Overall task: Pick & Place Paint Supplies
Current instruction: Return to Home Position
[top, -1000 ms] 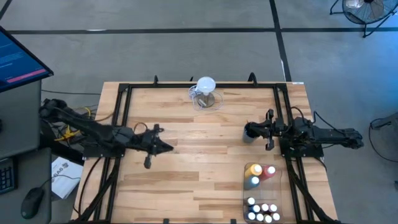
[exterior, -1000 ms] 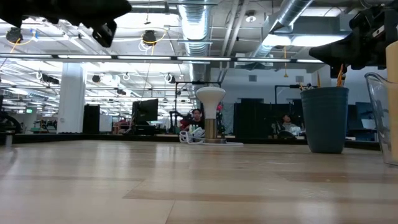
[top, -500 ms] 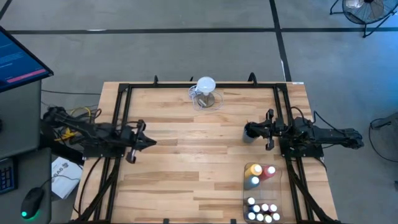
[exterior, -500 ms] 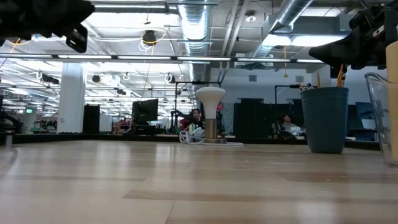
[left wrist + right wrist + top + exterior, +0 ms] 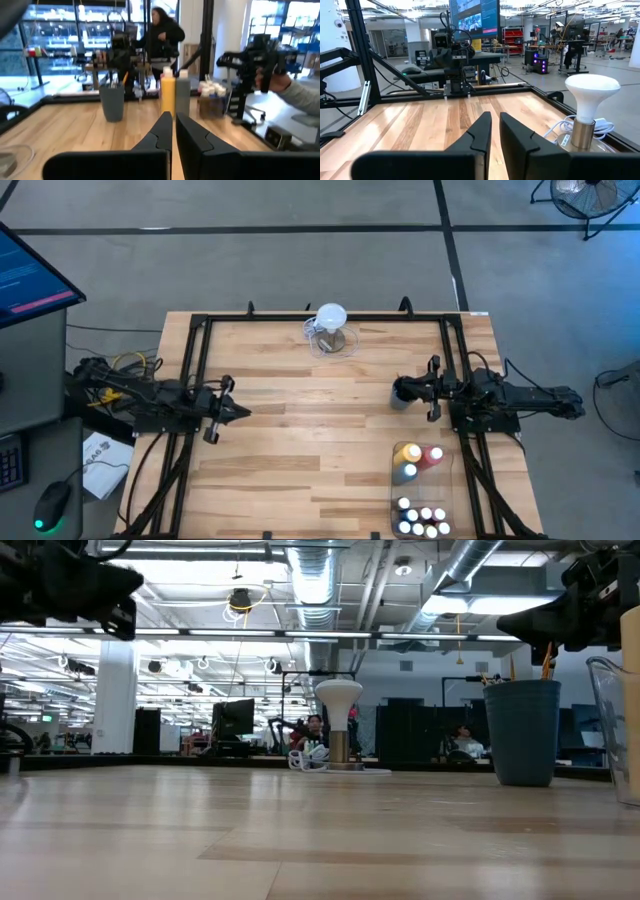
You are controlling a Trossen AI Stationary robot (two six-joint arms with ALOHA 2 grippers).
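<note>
Yellow (image 5: 408, 451) and pink-red (image 5: 433, 456) squeeze bottles and several small white-capped paint bottles (image 5: 422, 520) stand in a clear tray (image 5: 452, 490) at the table's near right. Thin brush handles (image 5: 547, 662) stick up out of a dark blue-grey cup (image 5: 402, 394), which stands on the table. My right gripper (image 5: 400, 388), shut and holding nothing, hangs level just above that cup. At the table's left edge my left gripper (image 5: 240, 412) is shut with nothing in it; its wrist view looks across at the cup (image 5: 112, 102) and the yellow bottle (image 5: 168, 94).
A white light bulb on a round metal base stands at the far middle of the table. Black frame rails (image 5: 196, 380) run along the left, right and far sides. A person's sleeve (image 5: 302, 97) shows beyond the table's right side. Bare wood (image 5: 320, 430) lies between the arms.
My left gripper has drawn back toward the table's left edge and sunk a little, staying shut with nothing in it.
</note>
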